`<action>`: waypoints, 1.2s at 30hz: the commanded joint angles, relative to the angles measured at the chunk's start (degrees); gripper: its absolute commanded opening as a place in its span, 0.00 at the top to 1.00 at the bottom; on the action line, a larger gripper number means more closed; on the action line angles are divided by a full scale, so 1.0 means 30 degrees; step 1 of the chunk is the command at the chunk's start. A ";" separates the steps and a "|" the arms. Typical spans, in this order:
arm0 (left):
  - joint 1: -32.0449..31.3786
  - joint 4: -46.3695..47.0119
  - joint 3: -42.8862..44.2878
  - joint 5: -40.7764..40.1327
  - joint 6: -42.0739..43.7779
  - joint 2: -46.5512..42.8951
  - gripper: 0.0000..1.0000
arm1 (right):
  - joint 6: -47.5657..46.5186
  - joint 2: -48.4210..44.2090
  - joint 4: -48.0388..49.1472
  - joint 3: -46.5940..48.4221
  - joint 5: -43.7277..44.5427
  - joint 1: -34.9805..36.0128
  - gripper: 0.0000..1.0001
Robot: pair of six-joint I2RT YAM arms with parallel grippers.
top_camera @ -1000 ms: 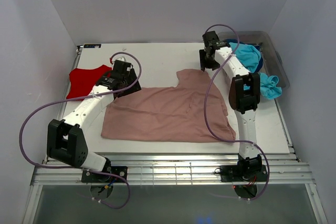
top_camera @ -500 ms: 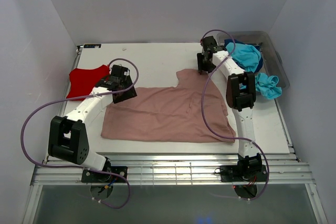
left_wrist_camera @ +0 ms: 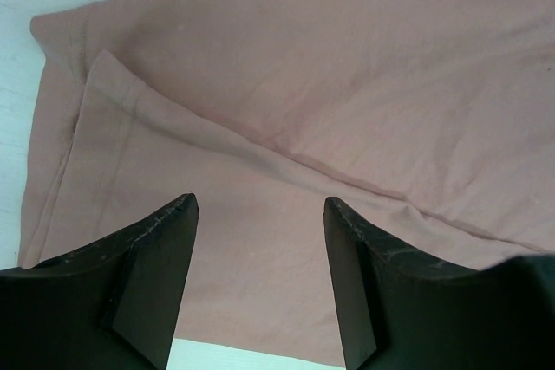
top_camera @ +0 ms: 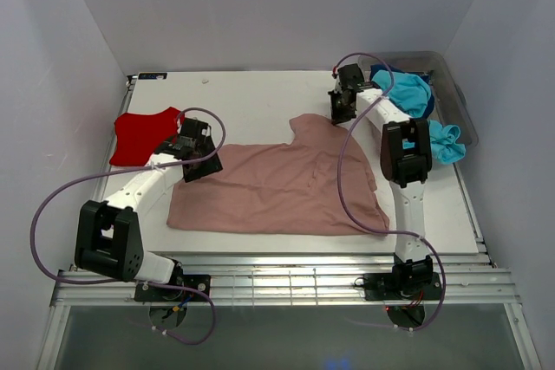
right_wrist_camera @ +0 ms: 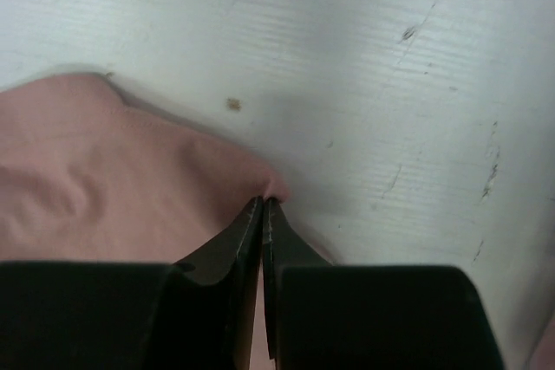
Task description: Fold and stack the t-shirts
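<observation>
- The top view shows the whole desk (top_camera: 260, 97). The dusty-pink t-shirt (top_camera: 277, 188) lies spread flat on the middle of it, with its long side along the near edge.
- The top view alone shows the other clothes. A red t-shirt (top_camera: 143, 136) lies flat on the left side of the desk, apart from the pink one. Turquoise cloth (top_camera: 408, 93) is heaped in a clear grey bin (top_camera: 453, 93) at the far right corner, and one more turquoise piece lies at the near end of this bin.
- From above, the left end effector (top_camera: 204, 169) is over the left far corner of the pink t-shirt. The right end effector (top_camera: 341, 115) is at the far edge of the pink t-shirt, where a part of the cloth sticks out toward the back.
- How the fingers stand is too small to read from above; the wrist cameras show it.
- In the left wrist view the two dark fingers (left_wrist_camera: 147, 257) are spread wide apart. Below them are the pink cloth, a folded seam line and the hem. The tips do not touch the cloth.
- In the right wrist view the fingers (right_wrist_camera: 234, 244) are pressed together. They pinch the edge of the pink t-shirt, and the cloth rises in a small peak at the tips. Beyond it is the bare white desk with some small marks.
</observation>
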 commanded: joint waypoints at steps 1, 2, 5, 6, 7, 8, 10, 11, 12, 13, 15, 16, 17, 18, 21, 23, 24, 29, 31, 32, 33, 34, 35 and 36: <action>0.0129 0.0314 -0.0608 0.0424 -0.0366 -0.1200 0.30 | -0.0669 -0.3489 0.1534 -0.1660 -0.1518 0.0206 0.92; 0.0129 0.0344 -0.0783 0.0512 -0.0425 -0.1288 0.30 | -0.1019 -0.3992 0.1652 -0.2162 -0.1665 0.0409 0.92; 0.0129 0.0578 -0.1369 0.0863 -0.0659 -0.1552 0.30 | -0.1373 -0.5897 0.1799 -0.4154 -0.1783 0.0820 0.92; 0.0129 0.0636 -0.1487 0.0981 -0.0718 -0.1582 0.30 | -0.1548 -0.6366 0.1799 -0.4682 -0.1754 0.0908 0.92; 0.0129 0.0724 -0.1749 0.1098 -0.0777 -0.1611 0.30 | -0.1637 -0.7182 0.1741 -0.5180 -0.1696 0.0996 0.92; 0.0129 0.0783 -0.1839 0.1273 -0.0835 -0.1727 0.30 | -0.1725 -0.7539 0.1741 -0.6200 -0.1579 0.1113 0.92; 0.0129 0.0900 -0.2160 0.1450 -0.0982 -0.1816 0.31 | -0.1901 -0.8532 0.1625 -0.7260 -0.1520 0.1260 0.92; 0.0129 0.0930 -0.2249 0.1538 -0.1011 -0.1932 0.31 | -0.1931 -0.8799 0.1507 -0.8106 -0.1462 0.1377 0.92; 0.0129 0.0930 -0.2337 0.1713 -0.1099 -0.2020 0.31 | -0.1989 -0.9092 0.1361 -0.8521 -0.1461 0.1407 0.92; 0.0129 0.0988 -0.2540 0.1772 -0.1099 -0.2137 0.31 | -0.2048 -0.9646 0.1157 -0.8960 -0.1490 0.1581 0.92; 0.0129 0.0989 -0.2805 0.1890 -0.1187 -0.2430 0.31 | -0.2078 -1.0408 0.0951 -1.0074 -0.1315 0.1816 0.92; 0.0129 0.1047 -0.2922 0.1919 -0.1216 -0.2547 0.31 | -0.2078 -1.0703 0.0776 -1.0426 -0.1199 0.1933 0.92; 0.0129 0.1076 -0.3184 0.1948 -0.1246 -0.2665 0.31 | -0.2078 -1.0996 0.0658 -1.0806 -0.0994 0.2196 0.92; 0.0129 0.1105 -0.3245 0.1978 -0.1246 -0.2782 0.31 | -0.2078 -1.1521 0.0570 -1.1564 -0.0847 0.2343 0.92; 0.0129 0.1222 -0.3421 0.2125 -0.1304 -0.2929 0.31 | -0.1932 -1.2693 0.0422 -1.3087 -0.0437 0.2929 0.92; 0.0129 0.1398 -0.3451 0.2125 -0.1392 -0.2871 0.31 | -0.1727 -1.3282 0.0539 -1.3853 -0.0145 0.3309 0.92; 0.0129 0.1457 -0.3393 0.2125 -0.1479 -0.2813 0.31 | -0.1697 -1.3777 0.0684 -1.4263 -0.0114 0.3428 0.92; 0.0129 0.1838 -0.2954 0.2796 -0.1831 -0.2256 0.31 | -0.1404 -1.3871 0.0833 -1.5206 0.0909 0.3546 0.74; 0.0129 0.1838 -0.2719 0.2828 -0.1919 -0.2226 0.32 | -0.1258 -1.3579 0.0920 -1.4593 0.1262 0.3546 0.68; 0.0129 0.1838 -0.2747 0.2828 -0.1978 -0.2342 0.32 | -0.1170 -1.3403 0.0949 -1.3632 0.1554 0.3517 0.65; 0.0129 0.1867 -0.2748 0.2799 -0.2065 -0.2460 0.32 | -0.1111 -1.2822 0.1008 -1.3072 0.1615 0.3546 0.62; 0.0100 0.1838 -0.2864 0.2827 -0.2095 -0.2548 0.32 | -0.1111 -1.2410 0.1037 -1.2457 0.1673 0.3488 0.59; 0.0129 0.1838 -0.2952 0.2828 -0.2096 -0.2752 0.32 | -0.1024 -1.1971 0.0980 -1.1146 0.1877 0.3516 0.59; 0.0129 0.1838 -0.3040 0.2828 -0.2096 -0.2841 0.32 | -0.0907 -1.0922 0.0979 -1.0494 0.2053 0.3488 0.59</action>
